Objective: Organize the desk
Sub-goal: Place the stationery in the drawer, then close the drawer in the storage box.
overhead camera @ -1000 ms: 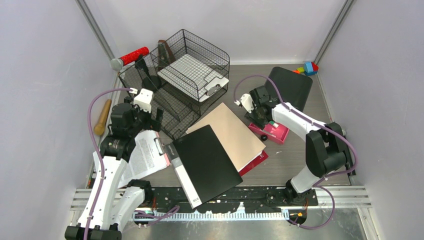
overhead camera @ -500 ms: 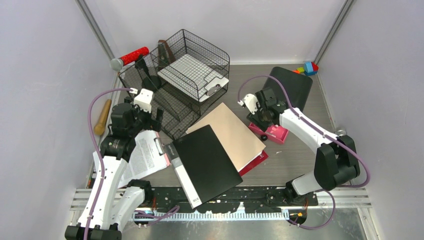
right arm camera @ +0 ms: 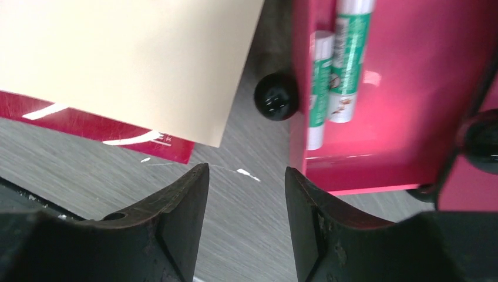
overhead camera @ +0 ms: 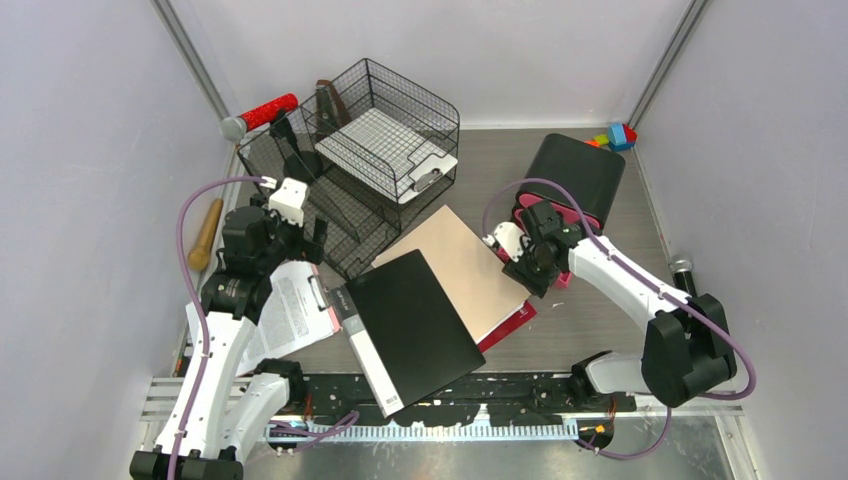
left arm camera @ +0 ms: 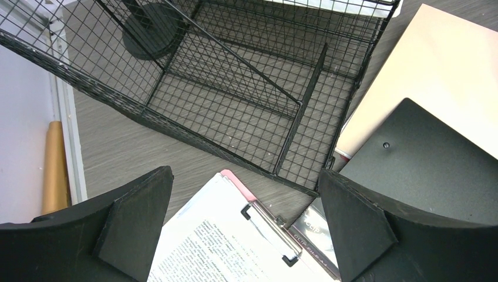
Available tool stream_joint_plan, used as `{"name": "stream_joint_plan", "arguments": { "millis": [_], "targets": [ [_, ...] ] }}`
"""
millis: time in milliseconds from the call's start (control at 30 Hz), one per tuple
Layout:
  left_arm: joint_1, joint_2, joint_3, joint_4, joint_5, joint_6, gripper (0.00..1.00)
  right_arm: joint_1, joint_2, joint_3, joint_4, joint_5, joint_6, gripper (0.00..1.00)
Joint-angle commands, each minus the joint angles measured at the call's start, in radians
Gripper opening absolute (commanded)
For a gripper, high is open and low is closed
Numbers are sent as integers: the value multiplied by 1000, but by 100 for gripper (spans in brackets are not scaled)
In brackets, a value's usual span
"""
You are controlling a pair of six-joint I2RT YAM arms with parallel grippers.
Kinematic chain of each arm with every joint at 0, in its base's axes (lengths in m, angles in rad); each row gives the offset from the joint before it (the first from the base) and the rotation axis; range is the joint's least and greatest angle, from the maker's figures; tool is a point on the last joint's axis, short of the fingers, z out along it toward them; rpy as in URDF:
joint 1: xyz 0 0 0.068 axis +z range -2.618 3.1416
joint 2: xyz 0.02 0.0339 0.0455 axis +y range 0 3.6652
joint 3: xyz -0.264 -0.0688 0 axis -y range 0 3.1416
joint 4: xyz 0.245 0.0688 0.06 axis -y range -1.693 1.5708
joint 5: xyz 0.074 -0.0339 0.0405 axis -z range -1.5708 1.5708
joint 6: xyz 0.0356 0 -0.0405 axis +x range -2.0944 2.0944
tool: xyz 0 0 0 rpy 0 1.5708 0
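The desk [overhead camera: 590, 320] is a grey wood-grain top strewn with folders. My left gripper [overhead camera: 300, 240] hangs open above a clipboard with printed paper [left arm camera: 235, 247], beside the black wire-mesh rack [left arm camera: 235, 100]; nothing is between its fingers. My right gripper [overhead camera: 525, 270] hovers low over bare desk, jaws apart and empty [right arm camera: 246, 176]. Just beyond its fingertips are a pink drawer [right arm camera: 399, 94] holding green-and-white glue sticks [right arm camera: 346, 59], a black knob [right arm camera: 276, 97], and the corner of a tan folder [right arm camera: 129, 59] lying on a red one [right arm camera: 100, 126].
A black folder [overhead camera: 415, 320] overlaps the tan folder [overhead camera: 465, 265] near the front rail. The black drawer unit [overhead camera: 580, 175] stands at the back right, with coloured blocks [overhead camera: 615, 135] behind it. A red-handled tool [overhead camera: 260, 112] and a wooden handle [overhead camera: 205, 235] lie by the left wall.
My right gripper has drawn back from over the pink drawer toward the front, and its elbow has swung right, uncovering a black cylinder by the right wall. The left arm has not moved.
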Motion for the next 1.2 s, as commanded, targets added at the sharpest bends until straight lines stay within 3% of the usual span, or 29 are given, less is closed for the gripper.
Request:
{"name": "stream_joint_plan", "arguments": {
  "millis": [0,500,1167],
  "targets": [
    [5,-7,-1,47,19,6,99,-3,0,-43,-13,-29,-21,56],
    [6,-7,-5,43,22,8,99,-11,156,-64,133,134,-37,54],
    [5,-4,-6,47,22,9,99,-66,179,-32,287,245,-6,54]
  ]
}}
